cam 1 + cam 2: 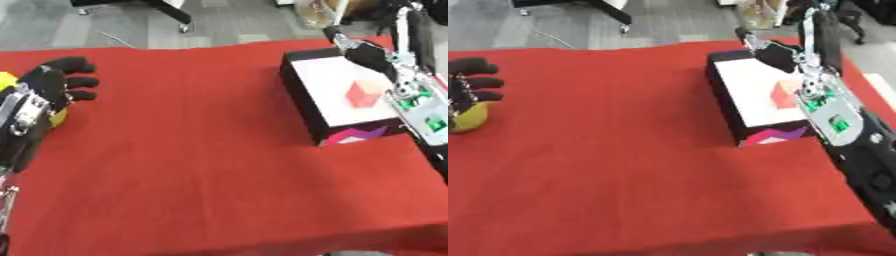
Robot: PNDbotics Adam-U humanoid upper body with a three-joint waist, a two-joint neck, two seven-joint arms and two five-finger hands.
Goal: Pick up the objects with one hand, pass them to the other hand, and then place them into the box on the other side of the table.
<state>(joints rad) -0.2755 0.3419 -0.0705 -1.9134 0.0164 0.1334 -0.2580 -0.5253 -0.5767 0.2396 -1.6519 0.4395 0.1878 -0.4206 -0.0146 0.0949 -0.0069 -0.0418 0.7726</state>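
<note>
Two hands at work: one at each side of the table, well apart.
Red cloth-covered table [201,150]: largest surface, bare across the middle, nothing lying between the hands.
Black-walled cardboard box with white floor [302,95]: at the right side, open top, set as the drop-off point within reach of the right arm.
Right hand [773,52]: black with silver joints, held over the far end of the box; fingers open; forearm crossing the box's right edge and hiding that wall.
Left hand [61,80]: black, at the left edge, fingers spread and relaxed, nothing pinched, just beside and partly over the yellow piece, probably placed for a pick.
Small red block [363,94]: already inside the box, on the white floor, apart from the walls.
Yellow rounded object [467,116]: on the cloth at the far left, partly hidden behind the left hand, likely next to be lifted.
Far edge: grey floor and chair legs, nothing in the way.
</note>
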